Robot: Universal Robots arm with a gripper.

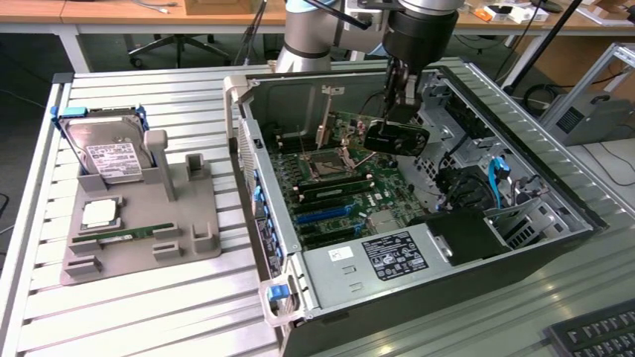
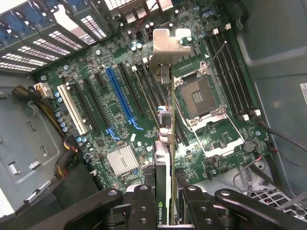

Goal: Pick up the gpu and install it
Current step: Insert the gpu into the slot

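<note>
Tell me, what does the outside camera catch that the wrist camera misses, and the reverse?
The exterior view adds the gray tray beside the computer case, with a hard drive standing in it. The wrist view adds the gpu seen edge-on between the black fingers, and a white slot. Both share the gpu clamped in the gripper over the motherboard, and the empty processor socket.

Only the word NVIDIA reads clearly. The gpu (image 2: 164, 143) edge carries a small green logo (image 2: 160, 210). The white drive label (image 1: 114, 158) at the exterior view's left and the black supply label (image 1: 390, 251), lower centre, hold print too small to read.
</note>
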